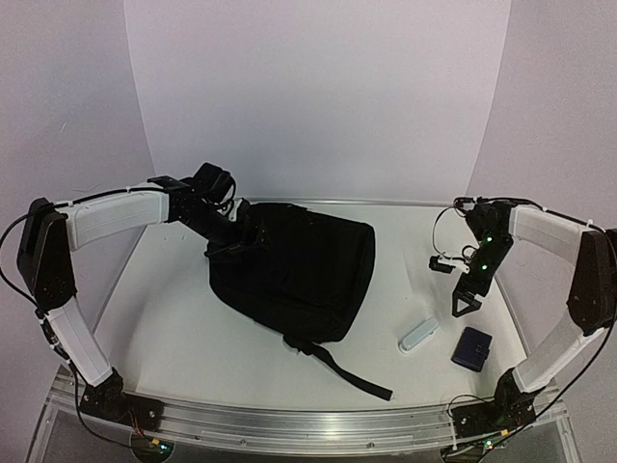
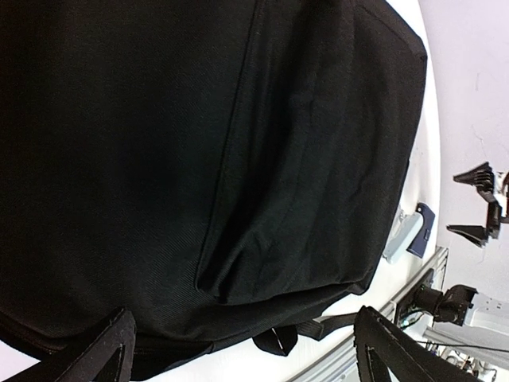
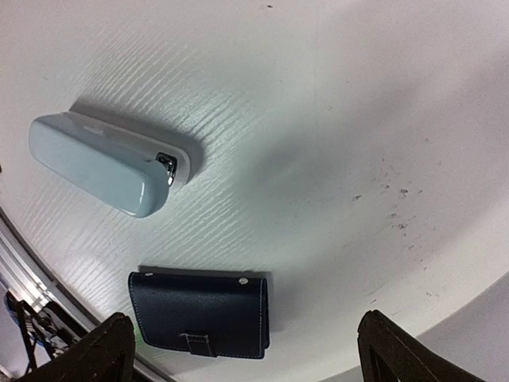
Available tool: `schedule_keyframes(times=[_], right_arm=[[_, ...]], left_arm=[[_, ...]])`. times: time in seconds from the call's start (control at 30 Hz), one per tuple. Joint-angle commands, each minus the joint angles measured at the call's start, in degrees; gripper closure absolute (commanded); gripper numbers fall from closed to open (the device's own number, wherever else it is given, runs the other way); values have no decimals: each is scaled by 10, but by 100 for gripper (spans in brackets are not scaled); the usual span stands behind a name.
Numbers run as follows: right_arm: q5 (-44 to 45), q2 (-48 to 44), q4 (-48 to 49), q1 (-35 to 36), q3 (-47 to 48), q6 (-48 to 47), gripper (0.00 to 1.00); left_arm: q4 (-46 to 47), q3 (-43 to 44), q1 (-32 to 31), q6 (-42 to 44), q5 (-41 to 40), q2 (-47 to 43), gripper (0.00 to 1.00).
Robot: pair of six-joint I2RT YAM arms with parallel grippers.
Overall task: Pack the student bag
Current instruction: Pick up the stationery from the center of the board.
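Largest on the counter: the student bag, black and soft, lying flat left of the middle, with one webbing strap trailing toward the near edge. Looks shut in these views; cannot tell whether any zip is open. Seems to be at the very start of the packing: nothing seen inside, and two small things lying outside it on the right side of the counter. Left to do, probably: open the bag, then carry both things over and put them inside.

Next in size, the left tool: hovering at the far left edge of the bag, spread wide, holding nothing. Likewise the right tool: spread wide, empty, hanging above the two small things.

Then the pale-blue and white stapler, lying between the bag and the dark-blue pouch, close to the pouch; the pouch with its flap closed. Nothing standing between them and the bag. Only the loose strap to mind, likely to catch or drag.
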Motion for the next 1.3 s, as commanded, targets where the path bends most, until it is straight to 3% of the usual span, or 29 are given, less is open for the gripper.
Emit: schedule_keyframes(times=[0.0,0.3,0.4,0.53,0.7,0.77,0.83,1.0,1.1,1.27], right_arm=[[-5,5,64,27,-12,-82,4],[-24,12,123,122,-58,-159,13],[-20,21,128,146,-67,-171,20],[2,24,131,158,-99,-216,31],[20,21,149,163,-132,-253,33],[18,19,159,165,-133,-252,42],[15,18,163,168,-128,-249,45],[7,8,162,171,-127,-244,43],[8,13,174,180,-136,-240,18],[9,37,202,190,-128,-221,14]], left_arm=[[23,21,-2,22,43,-4,5],[26,-12,-8,18,19,-46,6],[28,-21,-8,12,12,-57,6],[27,-28,-8,13,2,-68,6],[26,-30,-8,14,-4,-70,7],[28,-31,-8,14,-3,-70,7],[31,-30,-8,13,-3,-68,7],[29,-24,-8,18,-5,-59,7],[28,-21,-8,20,-8,-54,7],[22,-14,-8,23,-8,-48,8]])
